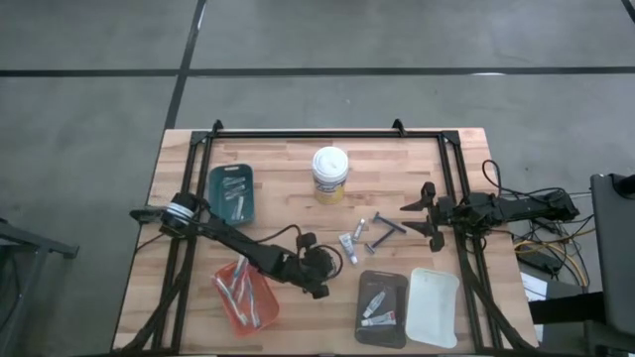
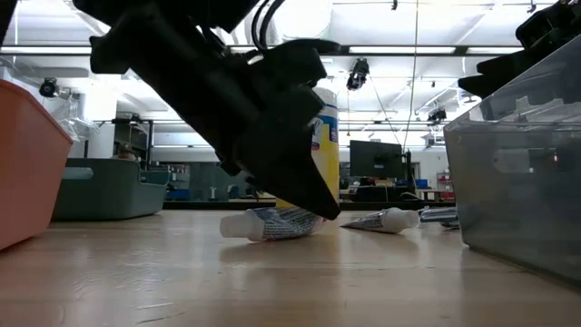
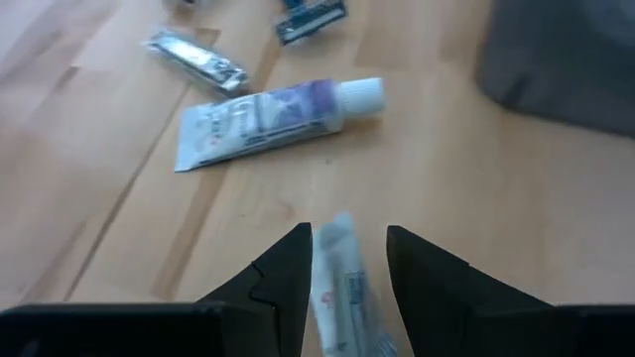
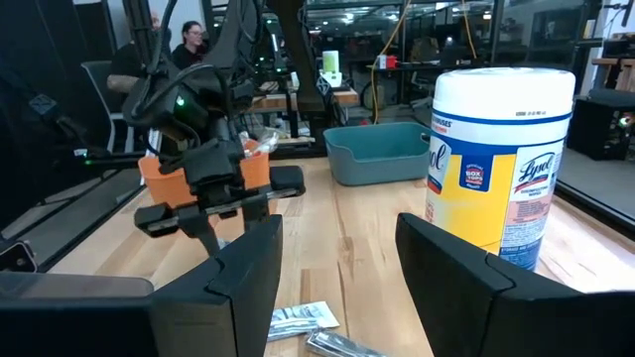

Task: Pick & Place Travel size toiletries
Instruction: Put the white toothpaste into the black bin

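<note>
- The tube (image 3: 339,283) I'm working on sits between my left gripper (image 3: 344,260)'s fingers, on the wood in the middle of the table (image 1: 288,164), near the front. Jaws are parted on either side of it; I can't tell if they're touching it.
- Just past it lies another white toothpaste tube (image 3: 268,117), flat on its side with its cap toward the grey tray (image 1: 382,307), then a foil packet (image 3: 194,56) and a razor (image 3: 311,19) further out.
- More toiletries are already in trays: some in the orange tray (image 1: 245,297), some in the teal tray (image 1: 232,191), a couple in the grey one. The white tray (image 1: 434,306) sits beside the grey one.
- The right gripper (image 4: 337,260) hangs open over the right side of the table, facing the wipes tub (image 4: 501,159).
</note>
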Motion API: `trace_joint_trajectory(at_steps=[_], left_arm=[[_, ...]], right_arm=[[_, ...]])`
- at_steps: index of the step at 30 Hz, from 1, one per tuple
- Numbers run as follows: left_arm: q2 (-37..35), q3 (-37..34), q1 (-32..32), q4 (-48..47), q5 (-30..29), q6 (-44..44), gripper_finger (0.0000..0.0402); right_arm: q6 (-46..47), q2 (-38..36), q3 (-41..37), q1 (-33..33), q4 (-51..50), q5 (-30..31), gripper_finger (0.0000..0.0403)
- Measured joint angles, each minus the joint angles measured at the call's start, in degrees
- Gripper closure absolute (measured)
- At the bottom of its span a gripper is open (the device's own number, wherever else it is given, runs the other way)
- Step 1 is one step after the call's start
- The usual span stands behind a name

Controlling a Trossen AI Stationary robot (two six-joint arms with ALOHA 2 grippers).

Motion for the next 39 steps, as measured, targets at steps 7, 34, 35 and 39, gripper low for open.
trace_joint_trajectory(at_steps=[7,34,35,39], left_arm=[[-0.1,0.0,0.0,-2.2,-3.1,-1.5,0.0269],[-1.0,2.4,-0.1,-5.7,-0.6,-2.2,0.0396],[-1.0,2.9,-0.1,-5.6,-0.6,-1.3,0.0394],[-1.0,5.7,0.0,-6.1,-0.5,3.7,0.0395]], right_arm=[[0.0,0.0,0.0,0.0,0.0,0.0,0.0207],[0.0,0.0,0.0,0.0,0.0,0.0,0.0207],[0.0,0.0,0.0,0.0,0.0,0.0,0.0207],[0.0,0.0,0.0,0.0,0.0,0.0,0.0207]])
